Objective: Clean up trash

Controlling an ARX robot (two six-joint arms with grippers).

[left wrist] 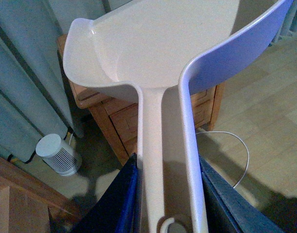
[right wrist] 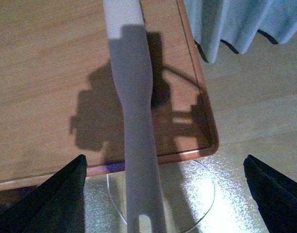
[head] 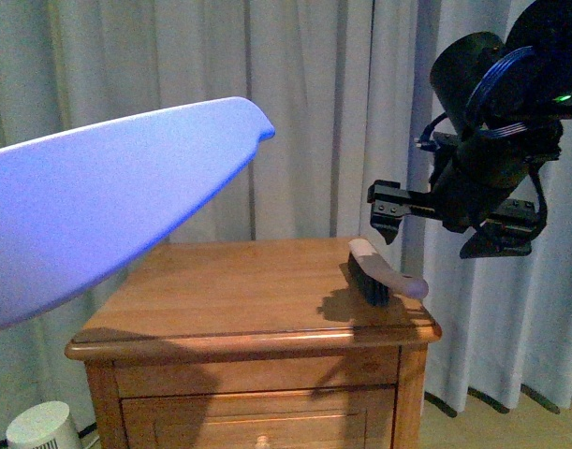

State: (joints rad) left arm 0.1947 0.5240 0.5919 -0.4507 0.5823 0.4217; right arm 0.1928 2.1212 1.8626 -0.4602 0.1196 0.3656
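Front view shows no white paper wad; left gripper (left wrist: 168,196) clamps the pale plastic dustpan (head: 108,201), right gripper (right wrist: 165,191) gapes over the stiff-looking handle of the black-bristled brush (head: 372,271).

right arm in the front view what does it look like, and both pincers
The right arm is black with a bulky rounded housing, a looped blue cable and a small green light. The right pincer has black angular fingers. In the left wrist view the left pincer shows flat dark fingers, one edged blue.
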